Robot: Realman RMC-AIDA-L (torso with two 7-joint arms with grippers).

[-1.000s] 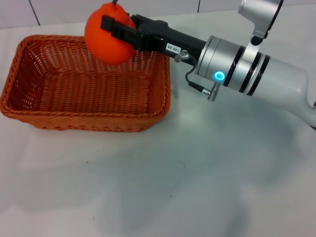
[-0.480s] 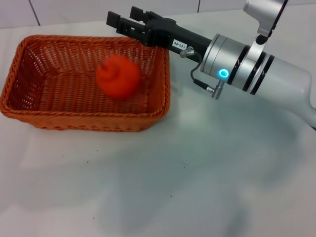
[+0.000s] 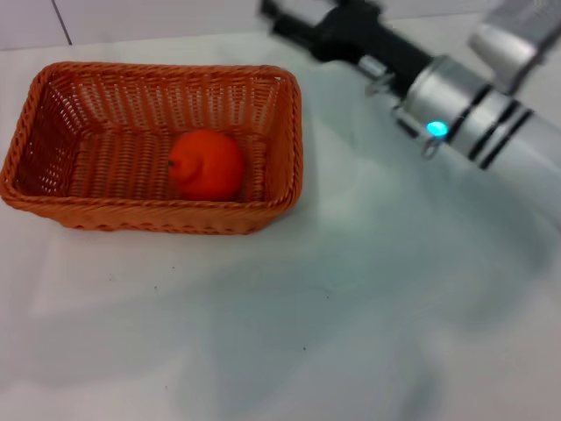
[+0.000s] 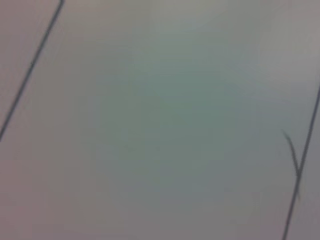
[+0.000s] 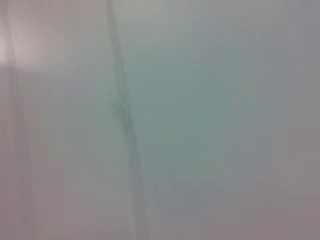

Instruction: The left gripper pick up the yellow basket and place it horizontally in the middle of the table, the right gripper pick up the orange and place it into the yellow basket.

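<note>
While I monitored the head view, the orange [image 3: 207, 165] lay inside the yellow basket [image 3: 53, 197], resting on the woven floor toward the basket's right end and close to its near wall. Its bumped top faced left. The wicker basket sat lengthwise on the white table [image 3: 351, 333], in the far-left part of the surface, its long sides parallel to the far edge.

I logged the right gripper [image 3: 279, 16] raised over the far edge of the table, beyond the basket's far-right corner and clear of both basket and fruit. Nothing was held in it. Its tips were blurred and cut by the picture border, but the claw stood apart.

I recorded no sight of the left gripper. Both wrist views showed only pale surface crossed by thin dark lines.
</note>
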